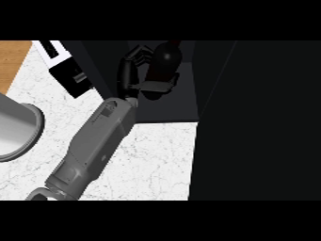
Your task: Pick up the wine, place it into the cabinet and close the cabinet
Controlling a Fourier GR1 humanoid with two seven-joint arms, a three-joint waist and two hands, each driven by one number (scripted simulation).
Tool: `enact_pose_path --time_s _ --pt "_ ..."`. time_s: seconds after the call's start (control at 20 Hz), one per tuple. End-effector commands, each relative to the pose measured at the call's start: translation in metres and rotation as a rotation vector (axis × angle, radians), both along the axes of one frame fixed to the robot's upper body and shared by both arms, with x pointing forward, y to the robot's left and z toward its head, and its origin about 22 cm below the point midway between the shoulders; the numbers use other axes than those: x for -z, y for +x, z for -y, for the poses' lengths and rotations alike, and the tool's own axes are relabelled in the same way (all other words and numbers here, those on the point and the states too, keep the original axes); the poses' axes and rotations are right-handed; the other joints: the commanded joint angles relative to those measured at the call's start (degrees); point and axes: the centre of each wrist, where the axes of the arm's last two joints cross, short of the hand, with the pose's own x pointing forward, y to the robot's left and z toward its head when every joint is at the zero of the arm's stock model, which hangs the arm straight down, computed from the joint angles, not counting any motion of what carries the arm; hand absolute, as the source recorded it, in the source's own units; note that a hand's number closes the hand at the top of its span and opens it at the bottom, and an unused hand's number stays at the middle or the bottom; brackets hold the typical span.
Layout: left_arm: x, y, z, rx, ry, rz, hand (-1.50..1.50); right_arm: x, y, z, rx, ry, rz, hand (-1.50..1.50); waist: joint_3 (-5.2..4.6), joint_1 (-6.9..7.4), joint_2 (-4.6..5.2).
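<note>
My left hand (136,70) is inside the dark cabinet (183,101), its fingers and thumb open beside the wine bottle (164,61), which sits just right of my palm. The bottle is the only thing I can see in the cabinet. Its long axis runs up the view, neck pointing away from me toward the top, slightly tilted right. My grey forearm (93,141) crosses the white counter (149,160) behind the hand. Well to the left of my forearm stands a cylindrical object on a round base; I cannot tell what it is.
</note>
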Motion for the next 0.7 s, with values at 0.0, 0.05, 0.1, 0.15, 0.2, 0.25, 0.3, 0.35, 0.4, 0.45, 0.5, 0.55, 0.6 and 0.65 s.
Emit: enact_pose_path --time_s 0.0,0.05,0.1,0.15,0.2,0.25,0.3,0.35,0.4,0.45,0.5,0.55,0.6,0.65 --pt "-0.018 0.016 0.006 -0.045 0.029 0.042 1.5 -0.005 -0.014 0.006 -0.031 0.048 0.024 -1.5 0.04 -0.05 0.08" --pt "-0.014 0.016 0.0 -0.048 0.059 0.076 1.5 -0.01 -0.016 0.002 -0.035 0.045 0.035 -1.5 0.01 -0.17 0.13" --pt "0.006 0.009 -0.005 -0.055 0.045 0.052 1.5 0.001 -0.02 0.003 -0.044 0.038 0.036 -1.5 0.04 -0.26 0.12" --pt "0.004 0.014 -0.019 -0.053 0.033 0.069 1.5 -0.003 -0.029 0.0 -0.055 0.053 0.02 -1.5 0.01 -0.21 0.1" --pt "-0.012 0.017 0.005 -0.082 0.066 0.07 1.5 -0.007 -0.024 0.008 -0.052 0.045 0.033 -1.5 0.03 -0.75 0.13" --pt "0.001 0.015 -0.004 -0.077 0.055 0.08 1.5 -0.003 -0.016 0.01 -0.051 0.031 0.029 -1.5 0.03 -0.35 0.19" --pt "0.001 0.017 -0.004 -0.093 0.057 0.071 1.5 -0.004 -0.024 0.003 -0.07 0.017 0.031 -1.5 0.01 -0.73 0.26" --pt "-0.001 0.018 -0.003 -0.097 0.064 0.07 1.5 -0.006 -0.023 -0.003 -0.066 0.035 0.035 -1.5 0.0 -0.73 0.26" --pt "0.005 0.02 -0.016 -0.092 0.06 0.073 1.5 -0.003 -0.009 0.001 -0.069 0.042 0.026 -1.5 0.0 -0.53 0.44" --pt "-0.009 0.024 -0.001 -0.087 0.055 0.075 1.5 -0.002 -0.024 0.003 -0.075 0.035 0.043 -1.5 0.03 -0.97 0.33" --pt "0.003 0.02 -0.004 -0.092 0.047 0.069 1.5 -0.002 -0.012 0.005 -0.076 0.041 0.021 -1.5 0.01 -1.55 0.53" --pt "-0.015 0.029 -0.005 -0.104 0.053 0.084 1.5 -0.001 -0.019 0.003 -0.087 0.037 0.027 -1.5 0.02 -1.39 0.57" --pt "-0.022 0.034 -0.011 -0.094 0.005 0.045 1.5 0.003 -0.016 0.001 -0.05 0.043 0.034 -1.5 0.02 -1.24 0.54" --pt "0.0 0.023 -0.006 -0.114 0.009 0.032 1.5 0.003 -0.019 -0.001 -0.068 0.059 0.03 -1.5 0.01 -1.46 0.45"
